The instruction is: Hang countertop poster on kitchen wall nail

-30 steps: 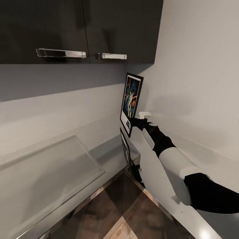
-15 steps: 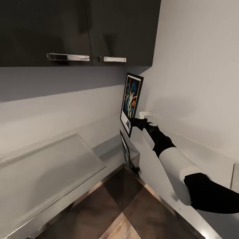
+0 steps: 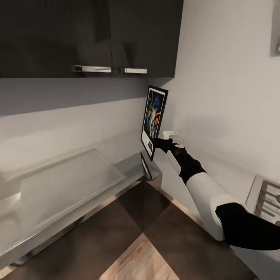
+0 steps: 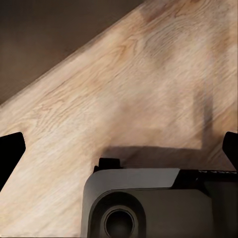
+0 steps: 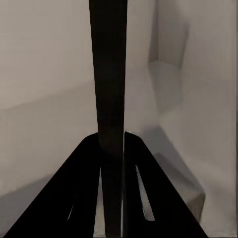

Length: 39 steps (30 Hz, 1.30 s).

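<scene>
Currently holding the upright black-framed Star Wars poster (image 3: 154,120) by its lower edge, right fingers (image 3: 157,143) clamped tight on the frame, above the pale grey glossy worktop (image 3: 70,182) corner. Needing a steady, vertical carry toward a wall nail, none visible yet. Left fingers (image 4: 119,148) spread wide, gripping nothing, pointing at wooden floor (image 4: 124,74).

Soft, even light — dim under the cabinets (image 3: 89,35) (slightly blurred renders), glossy countertop (image 3: 70,182) sheen.
</scene>
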### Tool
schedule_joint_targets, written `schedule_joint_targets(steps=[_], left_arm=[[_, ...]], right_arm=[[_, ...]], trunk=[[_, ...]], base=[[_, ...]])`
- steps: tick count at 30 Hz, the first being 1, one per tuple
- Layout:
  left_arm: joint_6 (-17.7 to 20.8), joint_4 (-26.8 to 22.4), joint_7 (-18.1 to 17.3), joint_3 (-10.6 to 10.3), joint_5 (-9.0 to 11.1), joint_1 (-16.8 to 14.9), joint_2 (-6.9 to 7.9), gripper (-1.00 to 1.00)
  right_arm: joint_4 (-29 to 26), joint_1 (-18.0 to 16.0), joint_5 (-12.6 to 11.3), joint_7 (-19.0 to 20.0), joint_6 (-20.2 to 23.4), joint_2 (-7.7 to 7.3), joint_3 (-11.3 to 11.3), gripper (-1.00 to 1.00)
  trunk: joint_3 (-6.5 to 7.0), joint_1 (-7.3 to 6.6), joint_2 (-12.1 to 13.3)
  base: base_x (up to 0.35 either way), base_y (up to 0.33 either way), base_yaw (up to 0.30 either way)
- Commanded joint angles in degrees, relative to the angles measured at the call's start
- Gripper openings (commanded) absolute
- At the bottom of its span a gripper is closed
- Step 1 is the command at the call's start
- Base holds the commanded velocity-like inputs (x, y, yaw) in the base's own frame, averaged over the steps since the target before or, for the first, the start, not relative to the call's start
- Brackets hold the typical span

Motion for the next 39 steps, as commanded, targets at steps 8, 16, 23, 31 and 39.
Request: schedule_joint_targets(steps=[8, 16, 23, 31, 39], left_arm=[[0.07, -0.09, -0.59, 0.27, 0.53, 0.03, -0.02, 1.00], [0.07, -0.09, -0.59, 0.27, 0.53, 0.03, -0.02, 1.00], [0.07, -0.09, -0.59, 0.27, 0.53, 0.03, -0.02, 1.00], [0.07, -0.09, -0.59, 0.27, 0.53, 0.03, -0.02, 1.00], [0.07, -0.09, -0.59, 0.27, 0.53, 0.03, -0.02, 1.00]], right_arm=[[0.01, -0.03, -0.77, 0.18, 0.22, -0.02, 0.14, -1.00], [0.03, 0.04, -0.78, 0.19, 0.20, -0.02, 0.14, -1.00], [-0.06, 0.05, -0.72, 0.19, 0.17, -0.02, 0.14, -1.00], [-0.06, 0.05, -0.69, 0.14, 0.16, -0.02, 0.17, -1.00], [-0.06, 0.05, -0.69, 0.12, 0.15, 0.01, 0.19, -1.00]], trunk=[[-0.05, -0.03, -0.04], [-0.05, -0.03, -0.04], [-0.05, -0.03, -0.04], [-0.05, -0.03, -0.04], [-0.05, -0.03, -0.04]], base=[[-0.337, 0.000, 0.000], [-0.337, 0.000, 0.000], [-0.337, 0.000, 0.000], [-0.337, 0.000, 0.000], [-0.337, 0.000, 0.000]])
